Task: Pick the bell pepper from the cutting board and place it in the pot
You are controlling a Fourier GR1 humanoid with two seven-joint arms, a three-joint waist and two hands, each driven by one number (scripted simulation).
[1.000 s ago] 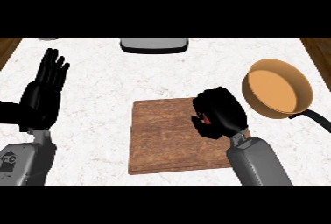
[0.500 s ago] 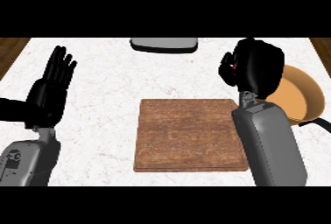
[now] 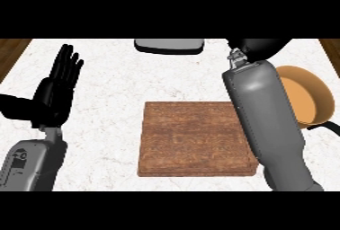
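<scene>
Head view: right hand (image 3: 263, 46) beside pot (image 3: 306, 101), pepper hidden, grasp cannot be told.

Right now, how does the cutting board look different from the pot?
The cutting board is rectangular and flat; the pot is round and hollow. The board is dark brown wood; the pot is orange. The right forearm covers a good part of the pot but only the board's right edge. Both sit on the white counter.

counter (image 3: 106, 103): white marbled | grey object (image 3: 168, 45): at far edge, cut off | wood floor (image 3: 12, 51): beyond corners
</scene>
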